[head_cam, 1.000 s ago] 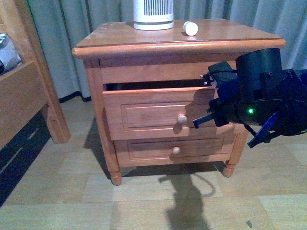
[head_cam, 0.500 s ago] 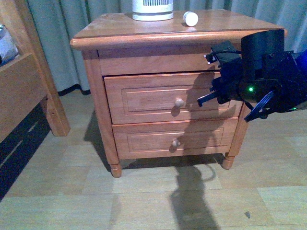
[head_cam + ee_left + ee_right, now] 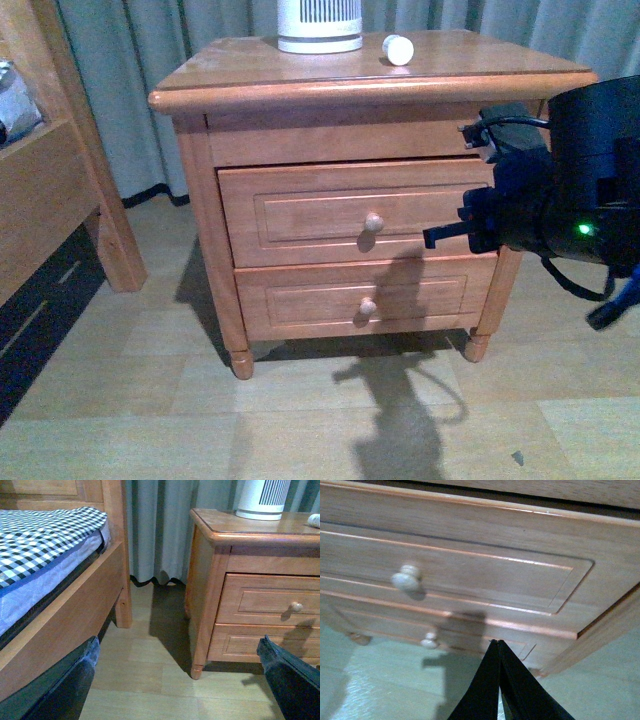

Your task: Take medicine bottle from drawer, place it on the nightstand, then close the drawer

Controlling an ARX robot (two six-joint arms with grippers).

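The bottle (image 3: 398, 49) lay on its side on the nightstand (image 3: 300, 72), cap forward, beside a white appliance (image 3: 319, 25). The drawer (image 3: 355, 213) sat flush. The right gripper's (image 3: 499, 647) fingers were together, the left gripper's (image 3: 175, 680) apart.

— What sort of room is this?
— A bedroom at home: a wooden bed (image 3: 75, 615) with checked bedding (image 3: 45, 540), a nightstand (image 3: 350, 190) beside it.
— Anything more?
— Long grey curtains (image 3: 155, 530) reaching a pale wood floor (image 3: 300, 410).

Nightstand (image 3: 215, 580) with closed drawer (image 3: 270, 600), white ribbed appliance (image 3: 263, 499) on top, checked mattress (image 3: 45, 545) on bed frame (image 3: 65, 625), grey curtain (image 3: 157, 527) behind
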